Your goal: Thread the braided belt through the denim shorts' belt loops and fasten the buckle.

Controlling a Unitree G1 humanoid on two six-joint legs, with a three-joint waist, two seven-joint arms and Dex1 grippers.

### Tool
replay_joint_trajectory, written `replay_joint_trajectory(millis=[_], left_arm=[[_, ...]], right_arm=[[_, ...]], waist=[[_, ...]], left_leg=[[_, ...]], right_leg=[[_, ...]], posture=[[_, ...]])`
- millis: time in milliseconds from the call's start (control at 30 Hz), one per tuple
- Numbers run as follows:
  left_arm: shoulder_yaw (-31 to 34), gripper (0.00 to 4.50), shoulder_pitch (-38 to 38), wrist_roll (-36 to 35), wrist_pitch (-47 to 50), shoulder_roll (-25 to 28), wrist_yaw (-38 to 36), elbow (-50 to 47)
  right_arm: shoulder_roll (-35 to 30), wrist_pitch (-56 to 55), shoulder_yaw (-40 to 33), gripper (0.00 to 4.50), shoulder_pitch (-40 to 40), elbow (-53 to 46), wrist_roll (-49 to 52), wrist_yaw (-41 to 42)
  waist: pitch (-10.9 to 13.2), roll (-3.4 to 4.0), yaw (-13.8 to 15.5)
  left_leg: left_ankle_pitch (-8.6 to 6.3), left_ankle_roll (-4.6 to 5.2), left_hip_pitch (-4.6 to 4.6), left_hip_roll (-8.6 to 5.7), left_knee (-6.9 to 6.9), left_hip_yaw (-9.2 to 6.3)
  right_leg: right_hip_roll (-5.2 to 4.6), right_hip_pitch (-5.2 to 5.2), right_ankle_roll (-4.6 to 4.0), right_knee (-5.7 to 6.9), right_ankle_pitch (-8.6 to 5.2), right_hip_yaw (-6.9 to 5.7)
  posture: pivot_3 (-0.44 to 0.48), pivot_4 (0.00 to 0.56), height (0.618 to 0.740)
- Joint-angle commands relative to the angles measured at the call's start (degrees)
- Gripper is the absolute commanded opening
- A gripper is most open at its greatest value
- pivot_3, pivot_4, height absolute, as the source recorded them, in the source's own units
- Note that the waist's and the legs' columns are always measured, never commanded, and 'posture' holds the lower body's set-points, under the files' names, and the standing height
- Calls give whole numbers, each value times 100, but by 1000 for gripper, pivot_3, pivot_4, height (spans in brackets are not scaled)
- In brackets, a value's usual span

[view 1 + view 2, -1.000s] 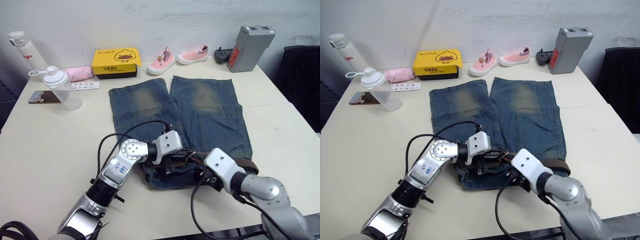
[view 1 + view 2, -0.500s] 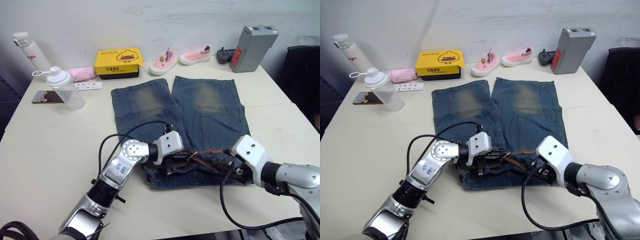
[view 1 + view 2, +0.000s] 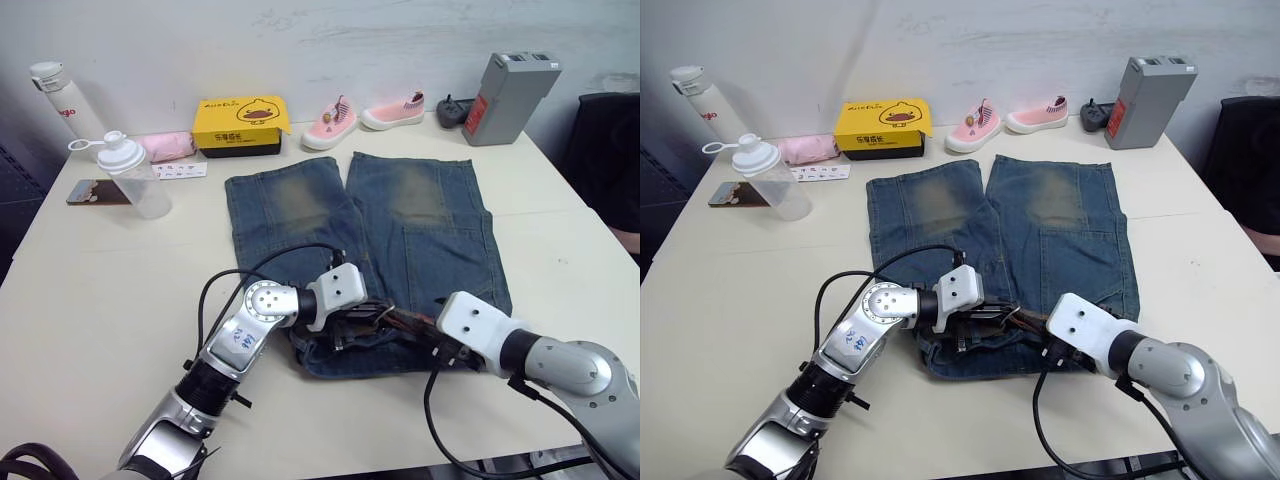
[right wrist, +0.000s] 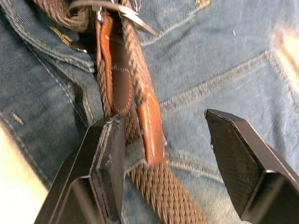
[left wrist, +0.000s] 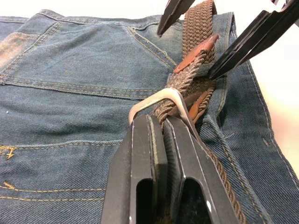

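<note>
denim shorts (image 3: 400, 230) lie flat at the table (image 3: 100, 290) centre, waistband toward the near edge. left gripper (image 5: 161, 128) is clamped on the braided belt (image 5: 198, 28) at the buckle (image 5: 156, 99). right gripper (image 4: 163, 135) stands spread over the belt's leather tip. no label text is readable.

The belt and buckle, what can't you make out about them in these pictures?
- Head views: the buckle sits behind the left gripper, hiding whether it is fastened.
- Left wrist view: the braided belt is bunched, so the prong is unclear.
- Right wrist view: the belt runs off the edge past the open right gripper.
</note>
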Motion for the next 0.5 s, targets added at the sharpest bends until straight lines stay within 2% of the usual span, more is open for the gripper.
replay_joint_trajectory(millis=[33,67,200,367,400,500], left_arm=[[-9,69,1,-12,-22,-29,-33,-138],[-6,69,-1,-12,-25,-26,-33,-142],[3,69,-18,-20,-29,-31,-36,-147],[126,69,-25,-178,-29,-80,-73,-177],[194,837,-12,-308,79,-94,-119,-230],[463,1933,30,-674,380,-80,-200,-467]], right_arm=[[-62,-132,110,2371,-143,-3,-215,-146],[-68,-124,126,2091,-152,10,-214,-139],[-103,-45,206,95,-140,59,-220,-101],[-116,-8,254,36,-166,72,-221,-104],[-104,5,275,0,-174,69,-218,-111],[-96,32,307,0,-160,62,-218,-119]], waist=[[0,0,3],[0,0,2],[0,0,7],[0,0,5],[0,0,6],[0,0,0]], left_leg=[[0,0,0,0,0,-1],[0,0,0,1,0,-1],[0,0,-1,1,0,-2],[0,0,-1,1,1,-1],[0,0,-1,1,1,-1],[0,0,-1,2,2,-2]], right_leg=[[0,0,0,-1,0,0],[0,0,0,-1,0,-1],[0,0,0,1,0,-2],[0,0,0,1,0,-1],[0,0,0,2,0,-1],[1,0,0,6,0,-2]], posture=[[0,150,739],[0,150,739],[0,150,739],[0,150,739],[0,150,739],[0,150,739]])
